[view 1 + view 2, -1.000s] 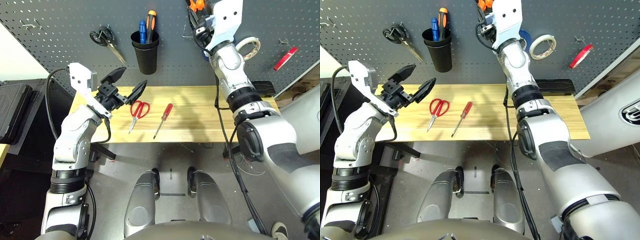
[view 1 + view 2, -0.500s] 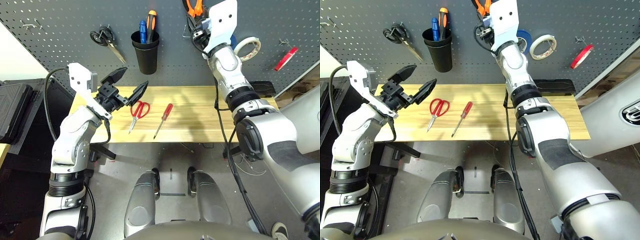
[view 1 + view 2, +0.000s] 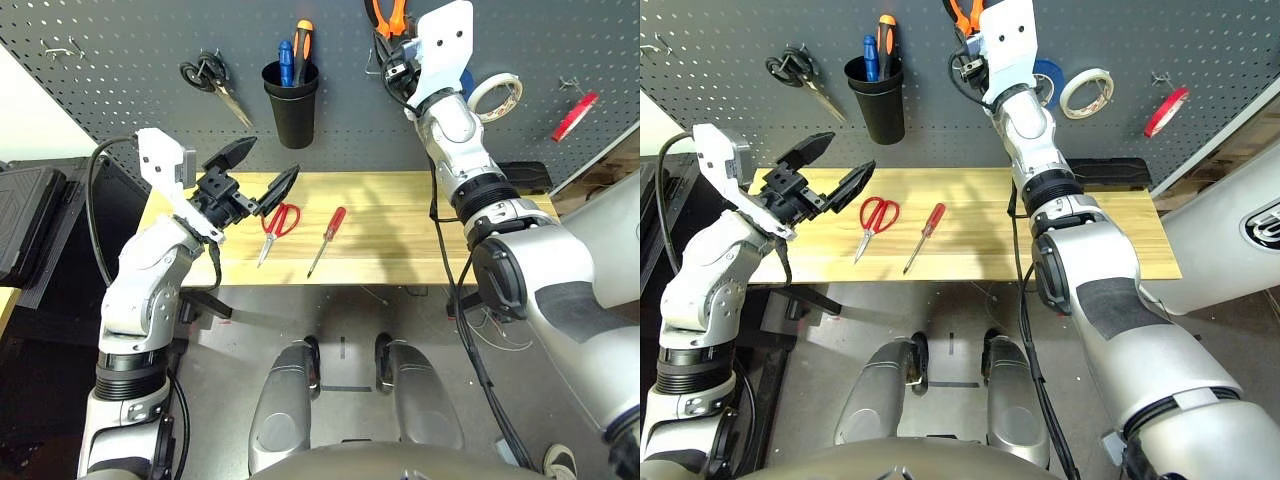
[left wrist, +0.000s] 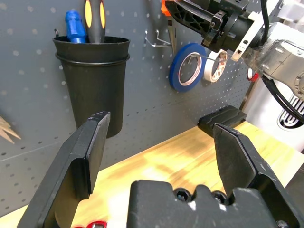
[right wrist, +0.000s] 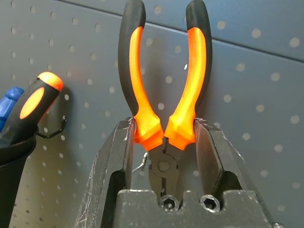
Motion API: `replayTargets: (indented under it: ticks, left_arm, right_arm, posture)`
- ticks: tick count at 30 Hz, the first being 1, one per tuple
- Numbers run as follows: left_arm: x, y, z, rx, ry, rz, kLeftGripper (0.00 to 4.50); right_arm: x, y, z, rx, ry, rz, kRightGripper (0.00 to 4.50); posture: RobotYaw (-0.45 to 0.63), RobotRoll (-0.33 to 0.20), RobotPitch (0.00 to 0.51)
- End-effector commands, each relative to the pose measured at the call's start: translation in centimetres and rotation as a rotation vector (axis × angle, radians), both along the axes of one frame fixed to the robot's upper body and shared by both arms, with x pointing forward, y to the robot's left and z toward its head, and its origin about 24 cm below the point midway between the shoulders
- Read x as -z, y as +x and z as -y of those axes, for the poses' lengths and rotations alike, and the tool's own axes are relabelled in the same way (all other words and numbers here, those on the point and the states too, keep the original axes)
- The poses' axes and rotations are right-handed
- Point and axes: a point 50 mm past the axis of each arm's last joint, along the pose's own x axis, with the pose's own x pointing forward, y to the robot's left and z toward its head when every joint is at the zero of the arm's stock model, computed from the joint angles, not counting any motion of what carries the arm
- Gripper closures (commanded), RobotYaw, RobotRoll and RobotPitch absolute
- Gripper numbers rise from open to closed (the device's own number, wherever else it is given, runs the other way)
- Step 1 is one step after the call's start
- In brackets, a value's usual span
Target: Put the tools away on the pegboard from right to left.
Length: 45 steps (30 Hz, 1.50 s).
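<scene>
1. Right gripper (image 5: 163,142) is up at the pegboard (image 3: 120,40); its fingers (image 5: 116,156) are closed on the needle-nose pliers (image 5: 164,85), pinching them just above the pivot, with the orange-and-black handles sticking out past the fingertips.
2. A metal hook (image 5: 140,164) sits right behind the pliers' pivot, between the fingers. I can't tell if the pliers are already seated on it.
3. Left gripper (image 3: 255,170) hovers over the left part of the table (image 3: 400,240), fingers spread wide and holding nothing.
4. Red-handled scissors (image 3: 273,228) lie flat on the table just below and beyond the left fingertips, not touching them.
5. Red-handled screwdriver (image 3: 326,240) lies on the table beside the scissors, on the side away from the left fingers.
6. Red tape ring (image 3: 572,116) hangs far right on the pegboard, well past the right fingers. Looks done.
7. Progress, as a judgement: tape is hung and the pliers are in hand at the board, so the second of four tools is being placed. Screwdriver and scissors are left, roughly half to go.
8. Next likely need: settle the pliers on the hook, then release.
</scene>
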Motion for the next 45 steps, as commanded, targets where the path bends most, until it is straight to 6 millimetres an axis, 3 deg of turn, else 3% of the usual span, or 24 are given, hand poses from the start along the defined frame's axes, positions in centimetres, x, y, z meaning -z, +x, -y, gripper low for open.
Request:
replayTargets:
  ticks: [1, 19, 38, 45]
  left_arm:
    - [0.1, -0.5, 0.3, 0.018, 0.008, -0.01, 0.0]
    - [0.5, -0.7, 0.4, 0.026, 0.016, -0.033, 0.0]
    - [0.6, -0.9, 0.3, 0.027, 0.018, -0.037, 0.0]
    - [0.5, -0.8, 0.5, 0.035, 0.018, -0.036, 0.0]
  right_arm:
    - [-0.5, 0.1, 0.0, 0.003, 0.015, 0.004, 2.52]
    - [0.3, 0.1, -0.4, -0.009, 0.025, -0.04, 2.52]
    - [-4.5, -1.5, -1.5, -0.149, 0.131, 0.173, 2.52]
    - [-6.2, -2.0, -1.7, -0.151, 0.086, 0.258, 2.52]
  posture:
    - [0.09, 0.0, 0.235]
    - [0.09, 0.0, 0.255]
    - [0.1, 0.0, 0.258]
    - [0.1, 0.0, 0.258]
